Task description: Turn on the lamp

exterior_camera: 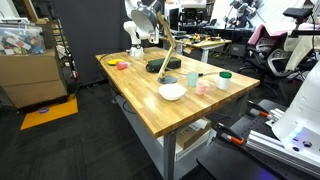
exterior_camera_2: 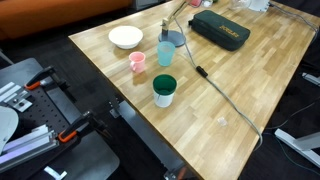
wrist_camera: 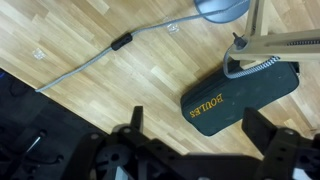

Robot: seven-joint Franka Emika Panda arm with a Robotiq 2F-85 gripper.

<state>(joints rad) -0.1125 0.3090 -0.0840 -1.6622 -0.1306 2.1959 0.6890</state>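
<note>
Wooden table [exterior_camera_2: 250,70]; lamp [exterior_camera_2: 173,38] base cut off at top; hand [wrist_camera: 195,125] wide, empty, lower part murky.

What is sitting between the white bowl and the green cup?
The small pink cup stands between the white bowl and green cup, seen in an exterior view.

Table [exterior_camera_2: 250,80]: pale honey wood, striped plank grain. Lamp [wrist_camera: 285,40]: tan arm, grey round base. Case [wrist_camera: 238,98]: dark, yellow lettering. Bowl [exterior_camera_2: 125,37]: white. Pink cup [exterior_camera_2: 138,62]; pale blue cup [exterior_camera_2: 165,52]; white cup [exterior_camera_2: 164,90], green inside. Cable [exterior_camera_2: 225,95]: grey. Floor mat [exterior_camera: 48,112], far left: orange-yellow.
</note>
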